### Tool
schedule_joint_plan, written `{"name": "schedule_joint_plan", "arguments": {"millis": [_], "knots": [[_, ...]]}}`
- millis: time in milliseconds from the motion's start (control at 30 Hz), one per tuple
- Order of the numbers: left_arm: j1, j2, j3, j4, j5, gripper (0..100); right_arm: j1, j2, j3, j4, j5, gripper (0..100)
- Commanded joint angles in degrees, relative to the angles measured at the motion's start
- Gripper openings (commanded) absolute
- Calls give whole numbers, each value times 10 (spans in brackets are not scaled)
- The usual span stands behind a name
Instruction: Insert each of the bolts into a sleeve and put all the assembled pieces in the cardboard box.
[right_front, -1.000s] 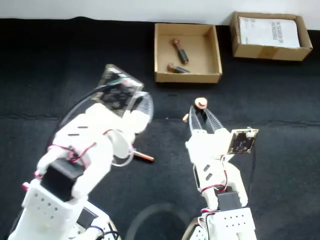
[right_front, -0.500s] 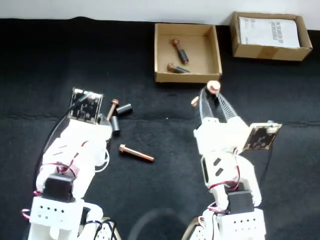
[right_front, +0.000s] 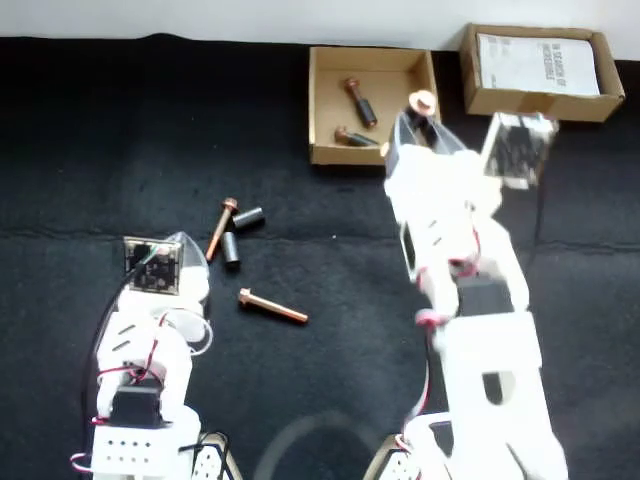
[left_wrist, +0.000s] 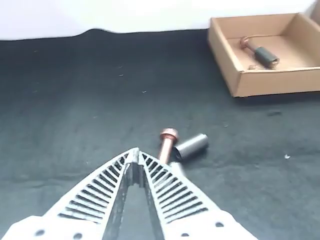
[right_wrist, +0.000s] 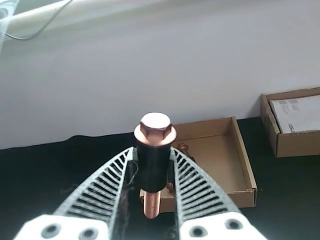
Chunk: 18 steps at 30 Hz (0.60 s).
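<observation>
Holding assembled bolt-and-sleeve (right_wrist: 152, 165) upright, clamped in right gripper (right_front: 420, 118), at right wall of cardboard box (right_front: 322, 100). Best next: centre over bare box floor, lower, release clear of finished pieces (right_front: 360, 103). Left gripper (left_wrist: 134, 156) pinched closed, empty, near loose bolt (left_wrist: 166, 145) and sleeve (left_wrist: 192, 146).

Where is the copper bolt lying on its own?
In the high view the lone bolt lies on the table left of centre, beside the left hand, nearer the robot than another bolt and two sleeves.
</observation>
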<state>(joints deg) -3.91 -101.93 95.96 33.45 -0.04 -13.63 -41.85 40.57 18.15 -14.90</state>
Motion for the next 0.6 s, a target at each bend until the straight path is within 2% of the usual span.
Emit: {"name": "schedule_joint_plan", "arguments": {"millis": [0, 100, 300, 567], "knots": [[-18, -15, 12, 20, -1, 9, 7, 124, -110, 0, 4, 6], [-44, -6, 12, 47, 0, 9, 7, 228, -182, 0, 4, 6], [-73, 17, 13, 159, 0, 9, 25, 414, -349, 0, 4, 6], [-73, 20, 13, 164, -3, 9, 39, 604, -503, 32, 4, 7]]}}
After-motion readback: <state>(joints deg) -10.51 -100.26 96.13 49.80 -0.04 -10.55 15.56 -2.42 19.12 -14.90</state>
